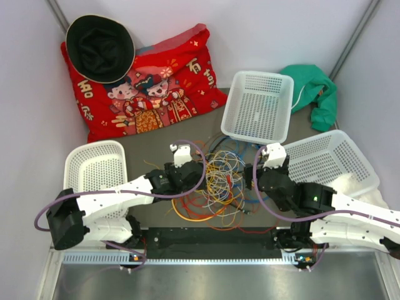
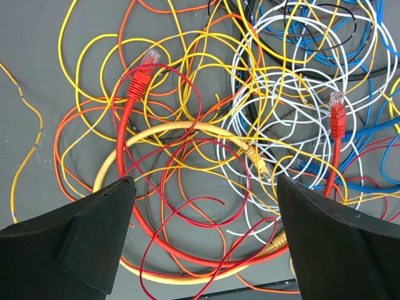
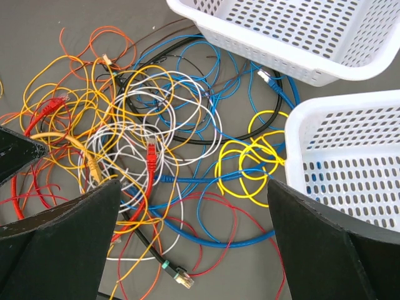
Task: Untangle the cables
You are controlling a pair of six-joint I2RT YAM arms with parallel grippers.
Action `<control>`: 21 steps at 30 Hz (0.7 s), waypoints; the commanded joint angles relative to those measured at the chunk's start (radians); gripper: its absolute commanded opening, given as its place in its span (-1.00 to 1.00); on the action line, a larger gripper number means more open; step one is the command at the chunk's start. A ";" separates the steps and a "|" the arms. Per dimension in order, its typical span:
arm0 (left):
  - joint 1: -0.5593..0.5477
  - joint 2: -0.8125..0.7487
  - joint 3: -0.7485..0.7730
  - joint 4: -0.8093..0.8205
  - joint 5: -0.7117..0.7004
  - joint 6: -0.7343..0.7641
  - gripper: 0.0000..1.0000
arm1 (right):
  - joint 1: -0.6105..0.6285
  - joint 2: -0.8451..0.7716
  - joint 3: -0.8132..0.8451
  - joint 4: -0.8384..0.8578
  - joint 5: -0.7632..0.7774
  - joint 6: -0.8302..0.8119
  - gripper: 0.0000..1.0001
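Observation:
The cables (image 1: 220, 180) lie in one tangled heap of yellow, orange, red, white, blue and black loops on the grey table between the two arms. My left gripper (image 1: 199, 167) hangs over the heap's left edge, open and empty; its view shows a thick red cable with a plug (image 2: 140, 77) and thin red loops (image 2: 206, 206) between the fingers (image 2: 94, 237). My right gripper (image 1: 251, 175) hangs over the heap's right edge, open and empty, above blue and red loops (image 3: 206, 219) and a yellow coil (image 3: 253, 159).
White baskets stand at the left (image 1: 95, 164), back middle (image 1: 259, 106) and right (image 1: 328, 162); two basket walls show in the right wrist view (image 3: 344, 156). A red pillow (image 1: 147, 84) with a black hat (image 1: 100, 47) and a green cloth (image 1: 312, 87) lie at the back.

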 commanded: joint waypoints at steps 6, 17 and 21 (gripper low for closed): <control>0.004 -0.017 -0.027 0.080 0.012 0.027 0.97 | 0.009 0.018 0.016 -0.015 0.015 -0.010 0.97; 0.028 0.359 0.117 0.233 0.040 0.088 0.81 | 0.009 0.023 0.021 -0.068 -0.012 0.036 0.98; 0.099 0.422 0.108 0.287 0.128 0.065 0.56 | 0.009 -0.017 0.013 -0.119 -0.008 0.064 0.97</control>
